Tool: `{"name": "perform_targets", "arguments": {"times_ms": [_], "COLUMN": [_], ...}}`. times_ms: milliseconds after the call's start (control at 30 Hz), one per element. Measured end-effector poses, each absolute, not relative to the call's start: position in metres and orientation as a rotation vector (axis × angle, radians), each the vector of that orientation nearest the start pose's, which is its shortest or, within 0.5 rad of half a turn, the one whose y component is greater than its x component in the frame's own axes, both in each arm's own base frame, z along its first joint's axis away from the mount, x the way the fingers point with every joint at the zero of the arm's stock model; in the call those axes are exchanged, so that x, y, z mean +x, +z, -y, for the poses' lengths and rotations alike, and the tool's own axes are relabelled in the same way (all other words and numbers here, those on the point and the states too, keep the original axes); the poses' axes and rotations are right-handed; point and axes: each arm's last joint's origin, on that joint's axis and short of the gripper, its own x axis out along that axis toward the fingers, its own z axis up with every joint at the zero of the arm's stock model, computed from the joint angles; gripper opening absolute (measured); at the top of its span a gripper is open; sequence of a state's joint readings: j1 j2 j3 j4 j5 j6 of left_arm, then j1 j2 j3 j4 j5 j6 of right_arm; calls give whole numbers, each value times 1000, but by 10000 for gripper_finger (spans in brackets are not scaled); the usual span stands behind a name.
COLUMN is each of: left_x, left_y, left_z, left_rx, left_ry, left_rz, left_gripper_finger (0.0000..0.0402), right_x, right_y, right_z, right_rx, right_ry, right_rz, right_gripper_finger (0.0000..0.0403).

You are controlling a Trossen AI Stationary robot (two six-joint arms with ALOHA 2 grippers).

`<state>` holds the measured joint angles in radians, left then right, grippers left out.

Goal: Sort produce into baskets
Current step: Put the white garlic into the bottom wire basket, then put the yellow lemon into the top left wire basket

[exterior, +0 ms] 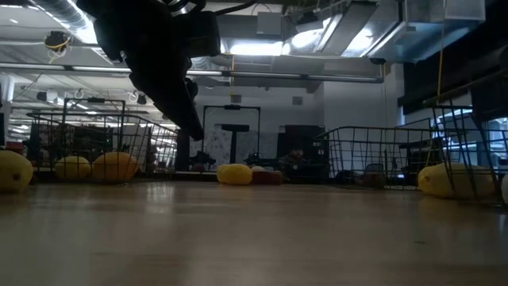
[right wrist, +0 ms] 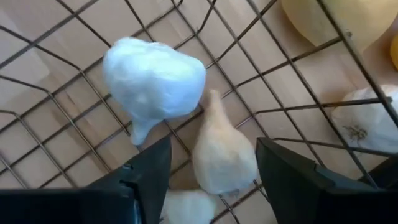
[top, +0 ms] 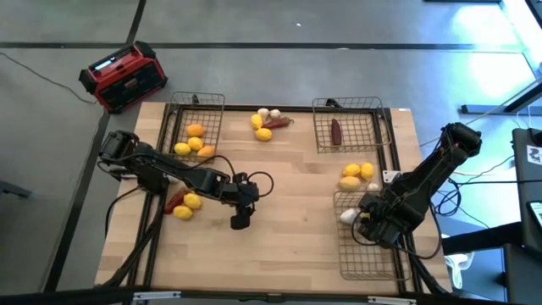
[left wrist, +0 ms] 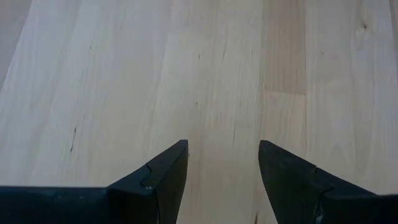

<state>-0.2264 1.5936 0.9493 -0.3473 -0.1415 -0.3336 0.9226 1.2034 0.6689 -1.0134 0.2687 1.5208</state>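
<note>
1. The left gripper (top: 240, 222) hangs over bare wood near the table's (top: 288, 254) middle, fingers spread and holding nothing; I judge it is between picks, with open board all round it.
2. The right gripper (top: 366, 222) sits low in the near-right basket (top: 381, 263), fingers spread; in its wrist view a garlic bulb (right wrist: 153, 84) lies free on the mesh and a second bulb (right wrist: 222, 152) lies between the fingers, ungripped as far as I can tell; likely this is the garlic basket.
3. The far-left basket (top: 190, 106) holds lemons (top: 195, 131); the far-right basket (top: 373, 110) holds one red piece (top: 336, 130); so each basket seems to take one kind.
4. Unsorted: two lemons (top: 188, 206) and a red piece near the left edge, a mixed clump (top: 268, 124) at the far edge between the far baskets, lemons (top: 356, 175) near the right edge just beside the near-right basket's rim.
5. The wire walls crowd the right gripper, so lifting straight up looks safest.
</note>
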Motion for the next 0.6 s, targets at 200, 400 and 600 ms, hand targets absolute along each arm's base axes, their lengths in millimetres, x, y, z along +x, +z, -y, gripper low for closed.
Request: {"name": "perform_targets", "arguments": {"times_ms": [200,400,600], "left_x": [304,307,309], "left_y": [188,190,192], "left_z": [66,67,67], "left_rx": [-125,-117,-116], "left_ry": [85,68,58], "left_rz": [-974,-931,-900], "left_gripper_finger": [192,191,191], "right_x": [109,116,133], "right_y": [186,225,272], "right_z": [-132,-142,-152], "right_rx": [410,458,420], "right_ry": [-493,-416,-319], "right_rz": [-1276,-1240,-917], "right_gripper_finger": [228,217,215]}}
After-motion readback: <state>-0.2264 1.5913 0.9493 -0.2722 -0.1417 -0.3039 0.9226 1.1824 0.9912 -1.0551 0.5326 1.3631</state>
